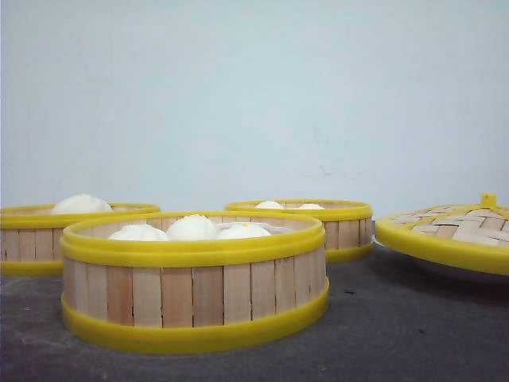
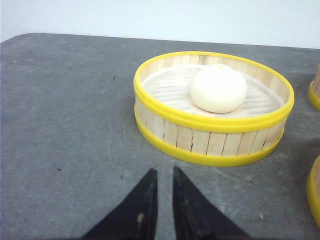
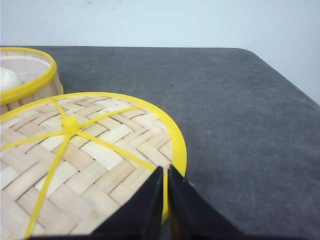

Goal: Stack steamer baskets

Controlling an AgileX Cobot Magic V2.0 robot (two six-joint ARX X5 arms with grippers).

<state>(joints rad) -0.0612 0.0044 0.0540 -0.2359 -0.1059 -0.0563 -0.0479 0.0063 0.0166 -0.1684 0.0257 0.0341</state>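
- The left basket runs off the front view's edge, and the nearest basket covers its right end.
- My lid is cut by the right wrist view's border; my right fingers cover its rim.
- Two baskets are mere slivers beside my left wrist view's edge.

Plain pale blue-white wall behind the table, unbroken, with a few faint scuffs low down near the table's far edge. Dark grey tabletop, matte and slightly speckled, scattered with tiny light and dark flecks. Rounded corners on the table's far side in both wrist views. Even, soft light, only weak shadows on the table surface.
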